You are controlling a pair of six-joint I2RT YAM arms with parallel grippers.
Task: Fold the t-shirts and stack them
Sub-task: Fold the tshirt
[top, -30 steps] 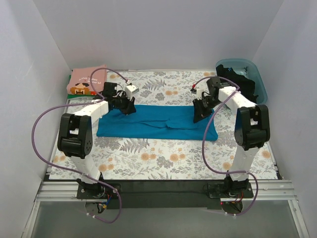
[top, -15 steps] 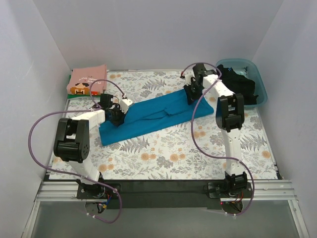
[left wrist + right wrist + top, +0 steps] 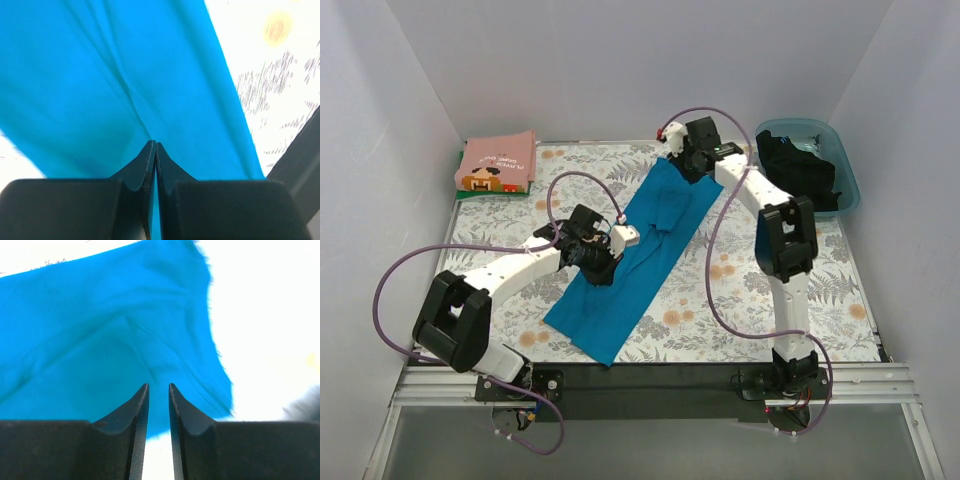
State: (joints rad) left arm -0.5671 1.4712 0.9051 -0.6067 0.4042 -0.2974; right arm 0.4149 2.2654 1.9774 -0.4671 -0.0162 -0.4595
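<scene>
Top view hides your jaws; wrist views show your left gripper (image 3: 153, 145) pinched tight on the teal-blue t-shirt (image 3: 625, 300), right gripper (image 3: 158, 386) barely parted, holding nothing.

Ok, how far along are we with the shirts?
Done: the pink pixel-print cloth t-shirt lies folded at the far-left corner. In hand: the teal-blue cloth t-shirt is a long folded strip, left hand shut on it, right hand narrowly open at its far end. Left: shorten and stack it, then the black cloth t-shirt in the translucent blue plastic tub.
</scene>
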